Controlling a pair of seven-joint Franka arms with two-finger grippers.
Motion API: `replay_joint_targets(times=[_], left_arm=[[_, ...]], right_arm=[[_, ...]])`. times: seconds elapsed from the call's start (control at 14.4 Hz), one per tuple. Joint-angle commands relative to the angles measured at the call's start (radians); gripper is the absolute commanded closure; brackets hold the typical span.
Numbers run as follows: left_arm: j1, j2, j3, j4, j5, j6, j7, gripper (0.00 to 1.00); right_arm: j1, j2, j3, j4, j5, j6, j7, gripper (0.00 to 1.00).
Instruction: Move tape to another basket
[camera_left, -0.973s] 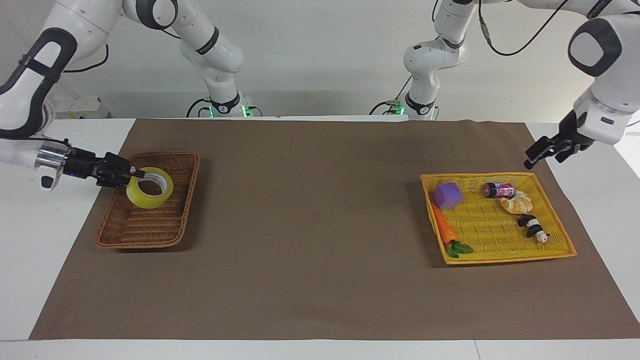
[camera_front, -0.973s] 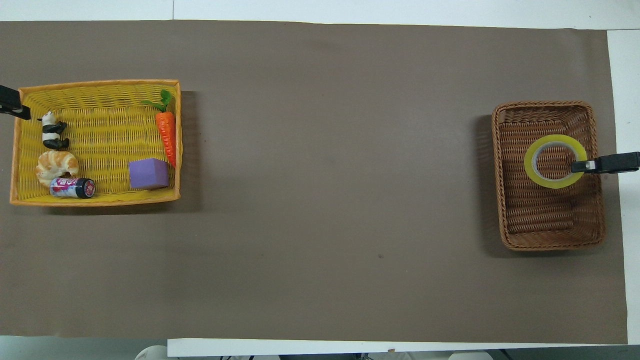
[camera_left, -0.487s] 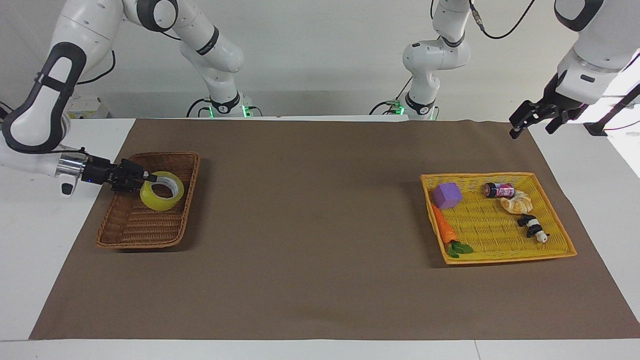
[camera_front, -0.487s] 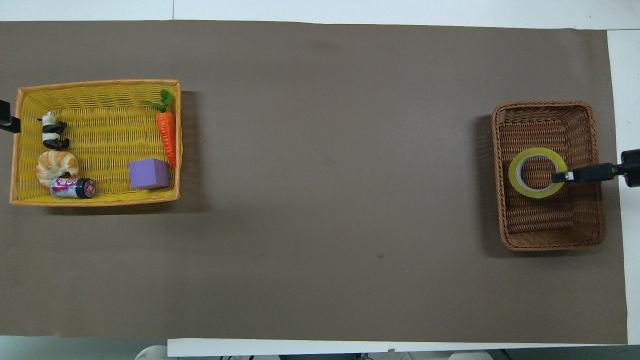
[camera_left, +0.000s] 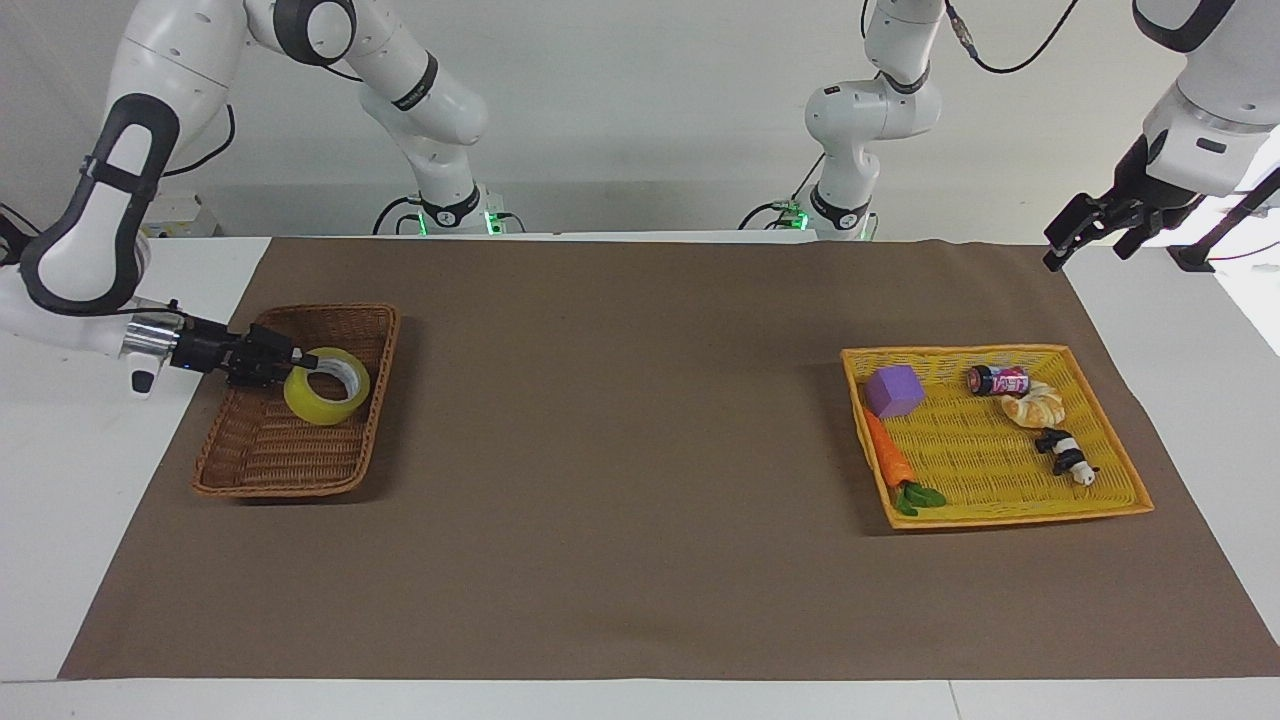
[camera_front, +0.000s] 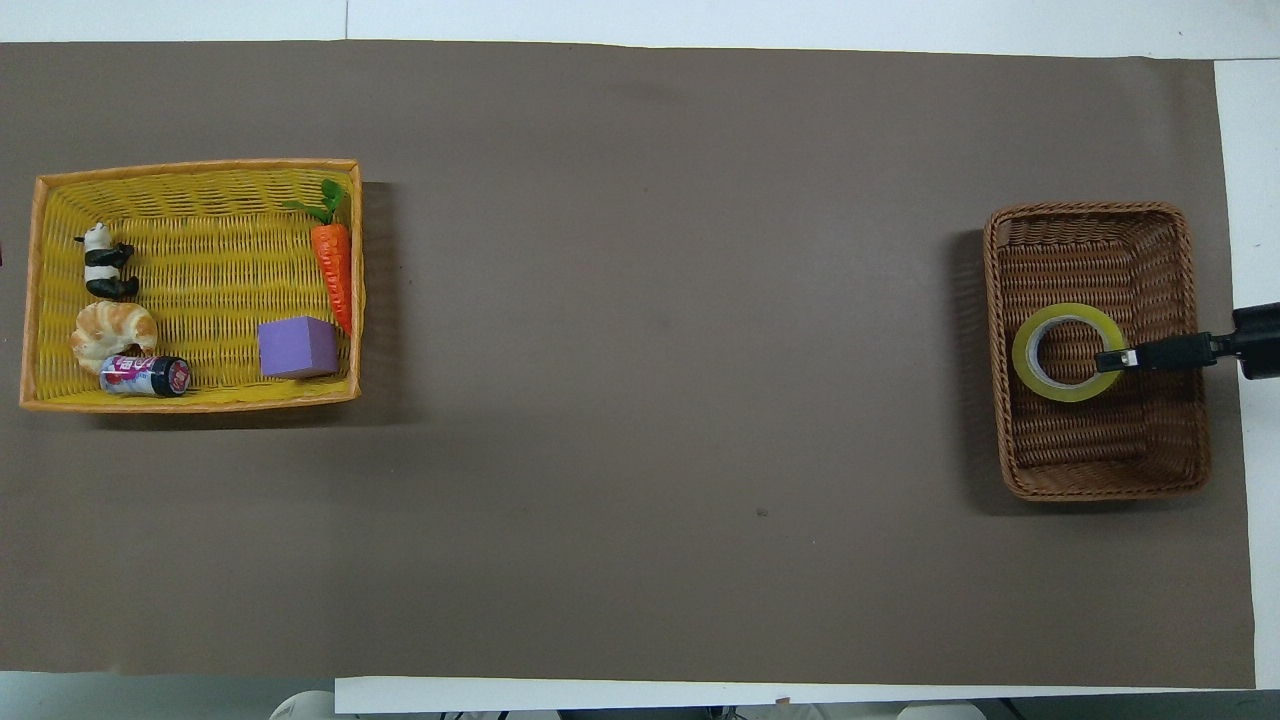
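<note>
In the basket (camera_left: 250, 455), tape (camera_left: 327, 386) nearly flat, hole upward, right gripper (camera_left: 300, 362) fingers pinching its rim, left gripper (camera_left: 1062, 249) open and empty.

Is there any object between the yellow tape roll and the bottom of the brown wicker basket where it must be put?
Nothing visible. The translucent yellow tape roll, pinched at its wall by the right pincer, sits low inside the brown woven wicker basket, whose floor shows only bare weave. The left pincer waits in the air at the left arm's end of the table.

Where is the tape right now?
The tape is in the brown wicker basket at the right arm's end of the table, held on its rim by the right gripper.
</note>
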Motion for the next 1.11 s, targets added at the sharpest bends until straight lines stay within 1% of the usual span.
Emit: replay_joint_targets(times=[0.0, 0.07, 0.14, 0.21, 0.35, 0.42, 0.56, 0.7, 0.83, 0.9, 1.04], left_arm=[[-0.028, -0.018, 0.012, -0.049, 0.010, 0.026, 0.004, 0.00], [-0.022, -0.023, 0.010, -0.060, 0.010, 0.024, 0.004, 0.00], [-0.025, -0.023, 0.012, -0.060, 0.010, 0.015, 0.001, 0.00], [-0.025, -0.025, 0.012, -0.061, 0.010, 0.014, 0.000, 0.00], [-0.020, -0.023, 0.013, -0.060, 0.010, 0.014, 0.000, 0.00], [-0.018, -0.023, 0.012, -0.060, 0.010, 0.014, 0.000, 0.00], [-0.015, -0.023, 0.013, -0.060, 0.010, 0.014, 0.000, 0.00], [-0.017, -0.023, 0.013, -0.060, 0.010, 0.014, 0.000, 0.00], [-0.017, -0.023, 0.013, -0.060, 0.010, 0.014, 0.000, 0.00], [-0.017, -0.023, 0.012, -0.060, 0.010, 0.014, 0.000, 0.00], [-0.017, -0.023, 0.013, -0.060, 0.010, 0.014, 0.000, 0.00]], right_arm=[[-0.002, -0.014, 0.008, -0.005, -0.046, 0.064, -0.026, 0.04], [0.000, -0.018, 0.011, 0.000, -0.049, 0.081, -0.024, 0.00], [0.012, -0.024, 0.011, 0.009, -0.060, 0.102, -0.023, 0.00], [0.038, -0.032, 0.011, 0.023, -0.097, 0.127, -0.023, 0.00], [0.089, -0.073, 0.011, 0.043, -0.219, 0.203, -0.016, 0.00], [0.128, -0.110, 0.011, 0.044, -0.306, 0.255, -0.013, 0.00], [0.194, -0.187, 0.013, 0.048, -0.451, 0.296, 0.028, 0.00], [0.250, -0.230, 0.013, 0.072, -0.531, 0.282, 0.113, 0.00], [0.262, -0.305, 0.019, 0.077, -0.604, 0.242, 0.315, 0.00], [0.262, -0.337, 0.022, 0.090, -0.608, 0.197, 0.411, 0.00], [0.262, -0.366, 0.072, 0.145, -0.644, 0.048, 0.529, 0.00]])
